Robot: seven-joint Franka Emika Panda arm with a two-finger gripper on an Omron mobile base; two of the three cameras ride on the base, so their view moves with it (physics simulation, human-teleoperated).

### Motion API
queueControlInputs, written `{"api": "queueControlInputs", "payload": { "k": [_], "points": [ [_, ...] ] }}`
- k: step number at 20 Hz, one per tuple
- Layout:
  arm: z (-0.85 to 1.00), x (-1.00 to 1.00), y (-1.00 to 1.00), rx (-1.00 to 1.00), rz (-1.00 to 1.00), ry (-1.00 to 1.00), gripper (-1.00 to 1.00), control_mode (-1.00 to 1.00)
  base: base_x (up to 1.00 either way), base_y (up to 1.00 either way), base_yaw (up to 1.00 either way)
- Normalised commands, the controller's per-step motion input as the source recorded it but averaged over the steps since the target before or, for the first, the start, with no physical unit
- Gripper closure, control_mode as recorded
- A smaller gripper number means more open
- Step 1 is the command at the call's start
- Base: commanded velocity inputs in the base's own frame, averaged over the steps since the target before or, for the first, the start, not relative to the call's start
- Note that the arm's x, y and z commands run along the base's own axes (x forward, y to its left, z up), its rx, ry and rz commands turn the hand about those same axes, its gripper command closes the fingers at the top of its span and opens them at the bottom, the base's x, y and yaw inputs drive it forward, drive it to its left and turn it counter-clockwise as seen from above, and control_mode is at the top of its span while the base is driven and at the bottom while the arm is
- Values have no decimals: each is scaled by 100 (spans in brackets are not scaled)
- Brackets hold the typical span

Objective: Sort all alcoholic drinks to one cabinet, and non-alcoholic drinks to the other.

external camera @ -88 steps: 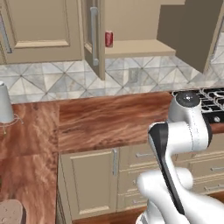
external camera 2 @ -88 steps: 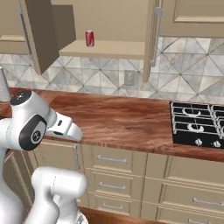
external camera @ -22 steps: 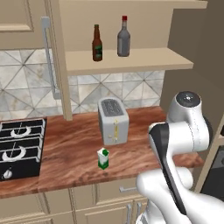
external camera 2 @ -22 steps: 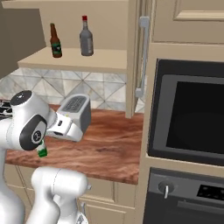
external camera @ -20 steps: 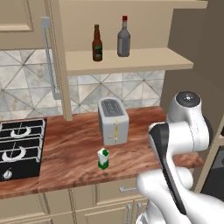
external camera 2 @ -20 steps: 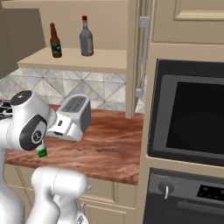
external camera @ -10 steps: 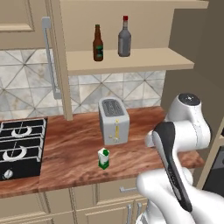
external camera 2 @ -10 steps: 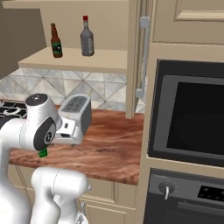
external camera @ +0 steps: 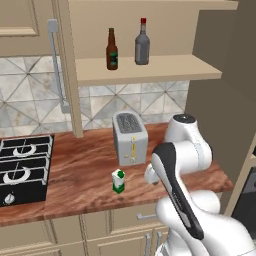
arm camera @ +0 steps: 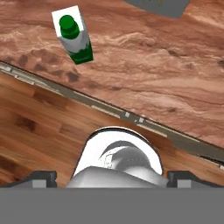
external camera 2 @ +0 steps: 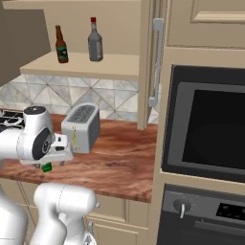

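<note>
The open cabinet's shelf (external camera: pixel 165 67) carries a slim brown beer bottle (external camera: pixel 112 49) (external camera 2: pixel 60 44) and a grey red-capped bottle (external camera: pixel 142 42) (external camera 2: pixel 95 40), both upright. A green-and-white carton (external camera: pixel 118 181) (arm camera: pixel 74 37) stands on the counter in front of the toaster; in the right base view the arm hides most of the carton (external camera 2: pixel 46 167). My gripper (arm camera: pixel 113 177) is open and empty, pointing down over the counter's front edge. The carton lies ahead of it, off to the upper left in the hand view.
A silver toaster (external camera: pixel 130 137) (external camera 2: pixel 82 127) sits behind the carton. The cabinet door (external camera: pixel 62 65) hangs open at the left, above a black stove (external camera: pixel 20 165). A built-in oven (external camera 2: pixel 210 129) fills the wall to the right. Wooden floor (arm camera: pixel 39 131) shows below the counter edge.
The base has driven from another cabinet holding a red can to this one. In the last second the arm swung its hand forward and down toward the counter edge; the jaws stayed open.
</note>
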Motion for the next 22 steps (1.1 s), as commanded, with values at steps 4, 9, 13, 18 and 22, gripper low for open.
{"api": "queueControlInputs", "payload": {
  "k": [4, 9, 13, 18, 22],
  "points": [
    [-2, 14, 37, 0, 16, 10, -100, -100, 0, 0, 0],
    [-3, 23, 27, 2, 11, 0, -100, -100, 0, 0, 0],
    [-11, 16, 25, 7, 8, 0, -100, -100, 0, 0, 0],
    [-24, 24, 29, 7, 5, 0, -100, -100, 0, 0, 0],
    [-25, 24, 21, 5, 0, 0, -100, -100, 0, 0, 0]
  ]
}}
